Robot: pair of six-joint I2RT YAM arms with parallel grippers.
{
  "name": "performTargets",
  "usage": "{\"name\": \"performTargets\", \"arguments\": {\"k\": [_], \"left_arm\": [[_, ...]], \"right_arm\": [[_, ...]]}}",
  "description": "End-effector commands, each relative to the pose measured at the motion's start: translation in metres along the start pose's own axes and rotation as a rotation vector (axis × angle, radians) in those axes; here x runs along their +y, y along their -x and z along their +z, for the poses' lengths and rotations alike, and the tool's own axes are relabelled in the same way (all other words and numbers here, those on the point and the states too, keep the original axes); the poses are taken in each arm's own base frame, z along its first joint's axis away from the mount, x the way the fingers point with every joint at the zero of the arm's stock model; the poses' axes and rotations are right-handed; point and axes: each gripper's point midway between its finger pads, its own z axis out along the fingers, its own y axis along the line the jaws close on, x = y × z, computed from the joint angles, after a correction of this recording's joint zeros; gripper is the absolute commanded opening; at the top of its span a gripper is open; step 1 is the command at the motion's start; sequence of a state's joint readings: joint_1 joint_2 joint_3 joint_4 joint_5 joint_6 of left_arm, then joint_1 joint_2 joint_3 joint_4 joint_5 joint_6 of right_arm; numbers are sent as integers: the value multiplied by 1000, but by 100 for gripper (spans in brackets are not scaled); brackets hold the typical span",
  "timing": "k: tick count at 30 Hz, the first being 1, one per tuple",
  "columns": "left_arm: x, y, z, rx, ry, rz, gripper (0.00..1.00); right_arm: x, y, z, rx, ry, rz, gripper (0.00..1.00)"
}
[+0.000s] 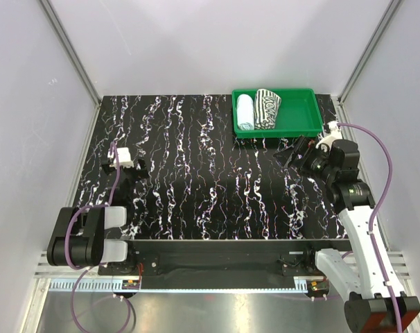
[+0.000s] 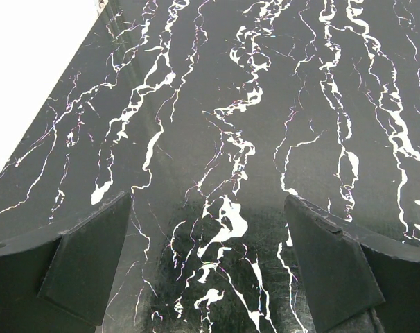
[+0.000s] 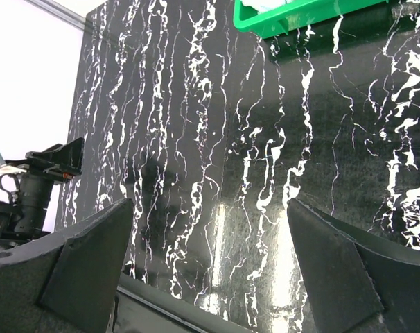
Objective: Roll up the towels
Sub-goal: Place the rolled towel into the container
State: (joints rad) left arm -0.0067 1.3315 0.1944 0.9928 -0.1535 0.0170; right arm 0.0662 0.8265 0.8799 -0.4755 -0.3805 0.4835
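Observation:
Both towels lie rolled up side by side in the left part of the green tray (image 1: 307,111) at the back right: the pale blue towel (image 1: 245,111) and, to its right, the zebra-striped towel (image 1: 267,107). My right gripper (image 1: 290,151) hovers just in front of the tray, open, and holds nothing. In its wrist view my right gripper (image 3: 210,257) has only bare tabletop between its fingers. My left gripper (image 1: 136,168) is at the left side of the table, far from the towels. My left gripper (image 2: 208,250) is open and empty in its own view.
The black, white-veined tabletop (image 1: 203,173) spans the workspace between white walls. A corner of the green tray (image 3: 293,15) shows at the top of the right wrist view, and the left arm (image 3: 37,184) at its left edge.

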Motion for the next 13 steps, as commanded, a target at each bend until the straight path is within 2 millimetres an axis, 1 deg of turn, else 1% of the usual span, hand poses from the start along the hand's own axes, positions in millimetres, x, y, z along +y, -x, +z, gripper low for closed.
{"name": "performTargets", "arguments": {"k": [1, 10, 13], "left_arm": [[2, 27, 5, -91, 13, -30, 99], [2, 27, 5, -91, 13, -30, 99], [2, 27, 6, -92, 13, -31, 99]], "right_arm": [[5, 19, 2, -56, -1, -26, 100], [-3, 37, 15, -99, -52, -26, 100], [0, 47, 17, -112, -49, -64, 100]]}}
